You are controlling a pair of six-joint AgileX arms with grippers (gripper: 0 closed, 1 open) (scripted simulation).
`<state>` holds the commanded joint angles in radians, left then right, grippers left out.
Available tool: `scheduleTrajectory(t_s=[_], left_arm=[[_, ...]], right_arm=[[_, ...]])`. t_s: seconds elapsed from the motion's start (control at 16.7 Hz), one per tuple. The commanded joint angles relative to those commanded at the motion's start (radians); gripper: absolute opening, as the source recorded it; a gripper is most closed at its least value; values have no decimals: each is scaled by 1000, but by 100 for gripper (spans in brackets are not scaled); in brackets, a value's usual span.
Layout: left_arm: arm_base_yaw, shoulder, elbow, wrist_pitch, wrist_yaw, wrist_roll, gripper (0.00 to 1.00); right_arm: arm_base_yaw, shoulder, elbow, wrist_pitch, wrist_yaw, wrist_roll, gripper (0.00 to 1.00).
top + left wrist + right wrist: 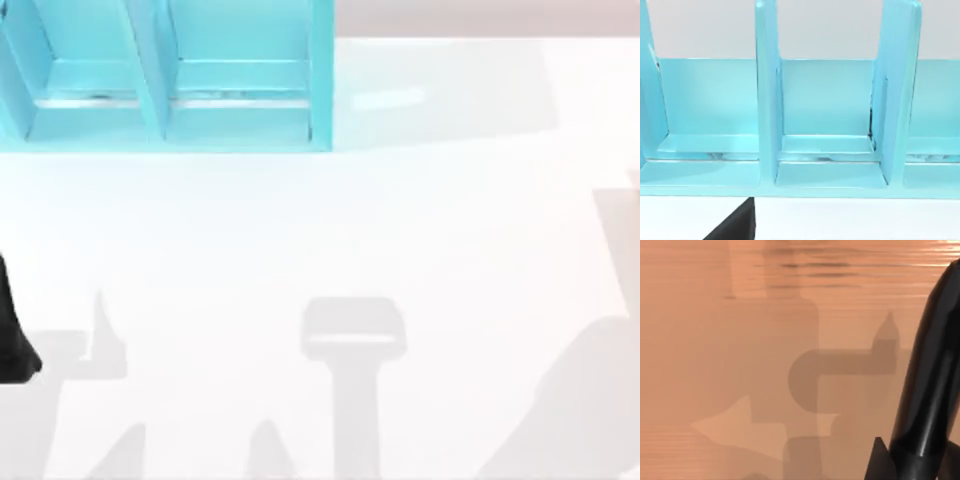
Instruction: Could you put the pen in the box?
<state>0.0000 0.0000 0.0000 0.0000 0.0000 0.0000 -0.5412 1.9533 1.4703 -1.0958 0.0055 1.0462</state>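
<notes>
One teal box sits at the far left of the white surface, open side facing the left wrist camera. The top view shows two full bays split by one upright divider, plus a sliver of a third bay at the left edge. The left wrist view shows three bays in a row with two full dividers between them, and each bay has a pale strip along its floor. Nothing stands on the surface in front of the box; only grey shadows of the arms lie across it. One black piece of the left arm pokes in at the left edge of the top view, well short of the box. A black wedge of the left gripper sits just before the box's front lip; how wide it stands cannot be told. One pen shows in the right wrist view: slim, glossy black and round-bodied, tilted, close to the camera over a tan plane with shadows. Its lower end meets a dark part of the right gripper. Whether that gripper clamps the pen cannot be told.
</notes>
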Motion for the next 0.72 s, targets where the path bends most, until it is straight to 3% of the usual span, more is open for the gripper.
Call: scheduleTrajectory(t_s=[0.18,0.72], left_arm=[[0,0,0,0,0,0,100],[0,0,0,0,0,0,100]], right_arm=[[0,0,0,0,0,0,0],[0,0,0,0,0,0,68]])
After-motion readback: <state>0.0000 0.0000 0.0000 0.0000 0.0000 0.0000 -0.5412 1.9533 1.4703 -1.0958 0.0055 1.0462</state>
